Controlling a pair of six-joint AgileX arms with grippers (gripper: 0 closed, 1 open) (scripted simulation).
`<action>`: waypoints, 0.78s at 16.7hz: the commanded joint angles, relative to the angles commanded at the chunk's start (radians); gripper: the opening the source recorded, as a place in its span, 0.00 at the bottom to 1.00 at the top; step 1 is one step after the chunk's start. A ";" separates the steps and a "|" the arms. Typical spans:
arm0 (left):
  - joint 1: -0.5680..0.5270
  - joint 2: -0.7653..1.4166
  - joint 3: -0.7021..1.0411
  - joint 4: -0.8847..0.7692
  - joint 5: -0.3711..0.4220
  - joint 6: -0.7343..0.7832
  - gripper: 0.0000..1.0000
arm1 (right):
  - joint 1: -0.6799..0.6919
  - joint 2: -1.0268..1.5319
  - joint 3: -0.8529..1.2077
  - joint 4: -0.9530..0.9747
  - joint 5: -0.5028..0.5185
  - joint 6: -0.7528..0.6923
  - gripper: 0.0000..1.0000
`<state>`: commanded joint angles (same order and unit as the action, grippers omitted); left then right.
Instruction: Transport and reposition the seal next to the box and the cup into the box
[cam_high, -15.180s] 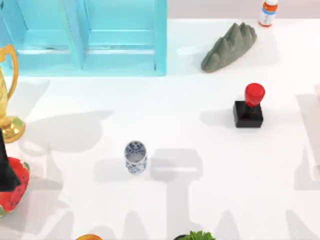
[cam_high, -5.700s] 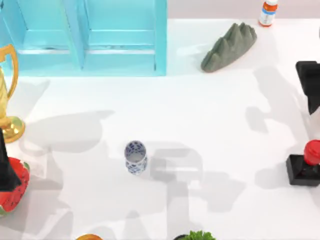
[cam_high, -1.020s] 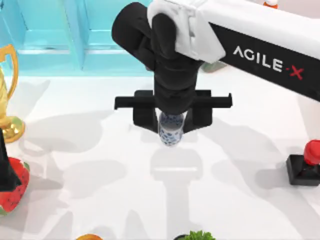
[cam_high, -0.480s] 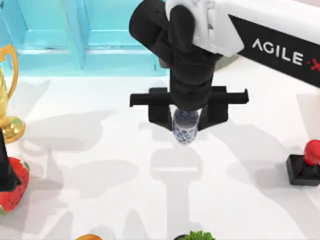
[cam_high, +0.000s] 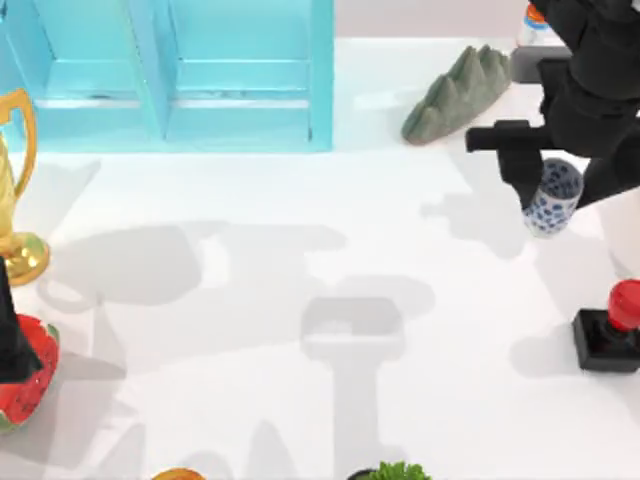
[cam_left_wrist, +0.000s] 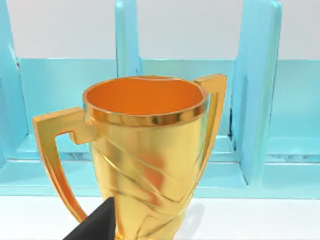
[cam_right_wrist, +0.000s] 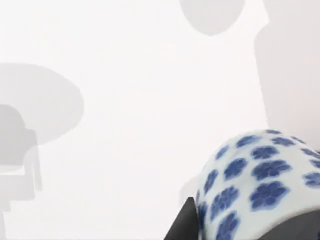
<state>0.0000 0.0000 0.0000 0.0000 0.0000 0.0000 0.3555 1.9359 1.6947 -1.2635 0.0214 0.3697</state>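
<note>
Porcelain cup (cam_high: 552, 196), blue-flowered, is clenched in the right gripper (cam_high: 556, 172), now carried from mid-surface to the right side, tilted above the table. No box is visible there, so the drop remains ahead. Left arm idles by a gold trophy (cam_left_wrist: 145, 150).

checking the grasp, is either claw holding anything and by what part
The right claw holds the cup by its sides, lifted above the table's right part. The left claw is empty.

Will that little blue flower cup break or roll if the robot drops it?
Probably. The cup looks like thin glazed porcelain, so a fall might chip it. Its rounded sides suggest it would roll. The right gripper holds it tilted above the table.
</note>
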 joint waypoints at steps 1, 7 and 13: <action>0.000 0.000 0.000 0.000 0.000 0.000 1.00 | -0.060 -0.027 -0.031 0.007 -0.007 -0.060 0.00; 0.000 0.000 0.000 0.000 0.000 0.000 1.00 | -0.326 -0.171 -0.217 0.042 -0.028 -0.339 0.00; 0.000 0.000 0.000 0.000 0.000 0.000 1.00 | -0.708 -0.315 -0.421 0.072 -0.063 -0.738 0.00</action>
<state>0.0000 0.0000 0.0000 0.0000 0.0000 0.0000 -0.3525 1.6209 1.2737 -1.1920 -0.0418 -0.3682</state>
